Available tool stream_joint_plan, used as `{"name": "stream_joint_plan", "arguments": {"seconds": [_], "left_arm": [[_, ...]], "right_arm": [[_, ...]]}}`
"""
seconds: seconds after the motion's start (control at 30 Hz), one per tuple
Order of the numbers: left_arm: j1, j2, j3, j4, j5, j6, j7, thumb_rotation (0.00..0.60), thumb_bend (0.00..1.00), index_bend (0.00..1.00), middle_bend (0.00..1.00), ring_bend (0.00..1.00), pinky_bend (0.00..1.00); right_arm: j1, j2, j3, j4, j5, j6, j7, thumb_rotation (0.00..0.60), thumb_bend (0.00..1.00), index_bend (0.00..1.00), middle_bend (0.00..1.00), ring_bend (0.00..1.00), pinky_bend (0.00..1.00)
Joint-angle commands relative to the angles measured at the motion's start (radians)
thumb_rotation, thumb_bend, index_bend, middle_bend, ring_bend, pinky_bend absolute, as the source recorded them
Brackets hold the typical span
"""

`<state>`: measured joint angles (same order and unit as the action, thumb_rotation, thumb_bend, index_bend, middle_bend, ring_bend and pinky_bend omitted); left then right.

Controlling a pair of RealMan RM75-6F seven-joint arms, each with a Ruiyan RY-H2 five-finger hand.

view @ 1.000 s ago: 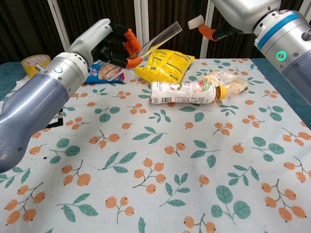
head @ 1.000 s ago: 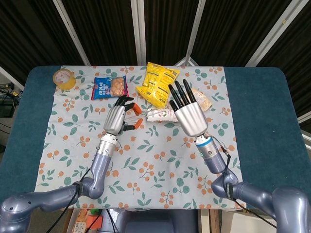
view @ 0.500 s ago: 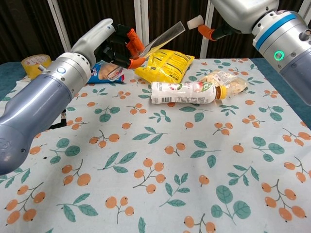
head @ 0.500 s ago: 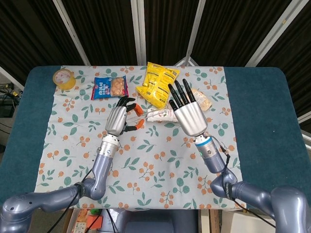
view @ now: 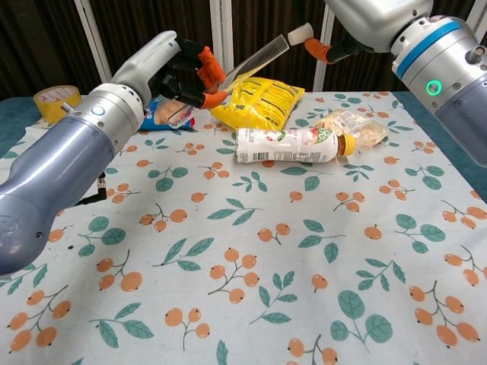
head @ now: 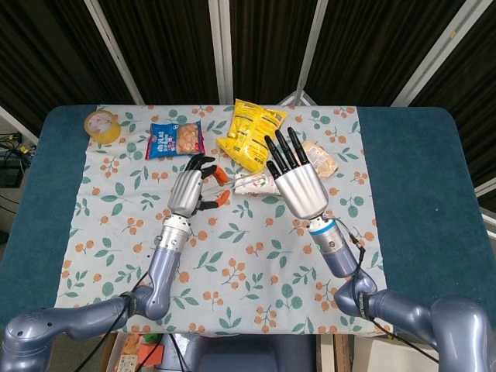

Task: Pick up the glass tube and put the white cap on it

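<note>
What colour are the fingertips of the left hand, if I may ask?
Orange fingertips on the left hand, clearest in the chest view.

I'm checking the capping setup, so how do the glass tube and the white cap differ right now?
The glass tube is long, clear and slanted, gripped by the left hand; the white cap is short, opaque and pinched by the right hand. Both are held above the table, close together.

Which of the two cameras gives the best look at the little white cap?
The chest view: the small white cap shows plainly, pinched in the right hand next to the open end of the clear glass tube. In the head view the back of that hand hides the cap.
</note>
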<state>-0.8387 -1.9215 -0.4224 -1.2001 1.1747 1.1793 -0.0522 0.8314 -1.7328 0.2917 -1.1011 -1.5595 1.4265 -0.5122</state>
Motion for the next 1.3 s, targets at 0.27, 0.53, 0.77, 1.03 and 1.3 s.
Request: {"name": "stream_joint_plan", "arguments": {"seconds": [0.27, 0.53, 0.77, 1.03, 1.3], "left_arm": [[0.003, 0.003, 0.002, -0.008, 0.003, 0.002, 0.0, 0.6, 0.73, 0.68, 0.66, 0.19, 0.11], [0.002, 0.0, -0.001, -0.015, -0.002, 0.003, 0.01, 0.6, 0.73, 0.68, 0.66, 0.19, 0.11], [0.001, -0.006, -0.005, -0.022, -0.008, 0.007, 0.021, 0.6, 0.73, 0.68, 0.66, 0.19, 0.11], [0.001, -0.014, -0.011, -0.025, -0.017, 0.011, 0.029, 0.6, 0.73, 0.68, 0.66, 0.19, 0.11], [-0.002, -0.021, -0.018, -0.027, -0.023, 0.016, 0.04, 0.6, 0.73, 0.68, 0.66, 0.19, 0.11]], "right_arm": [[0.005, -0.002, 0.003, 0.006, 0.005, -0.003, -0.001, 0.6, 0.42, 0.66, 0.18, 0.0, 0.0], [0.005, -0.003, 0.0, 0.0, 0.004, -0.001, -0.004, 0.6, 0.42, 0.66, 0.18, 0.0, 0.0], [0.001, -0.002, -0.005, -0.004, 0.005, 0.0, -0.006, 0.6, 0.42, 0.66, 0.18, 0.0, 0.0], [-0.003, -0.005, -0.013, -0.008, 0.003, 0.002, -0.006, 0.6, 0.42, 0.66, 0.18, 0.0, 0.0], [-0.008, -0.001, -0.016, -0.017, 0.0, 0.007, -0.004, 0.6, 0.42, 0.66, 0.18, 0.0, 0.0]]}}
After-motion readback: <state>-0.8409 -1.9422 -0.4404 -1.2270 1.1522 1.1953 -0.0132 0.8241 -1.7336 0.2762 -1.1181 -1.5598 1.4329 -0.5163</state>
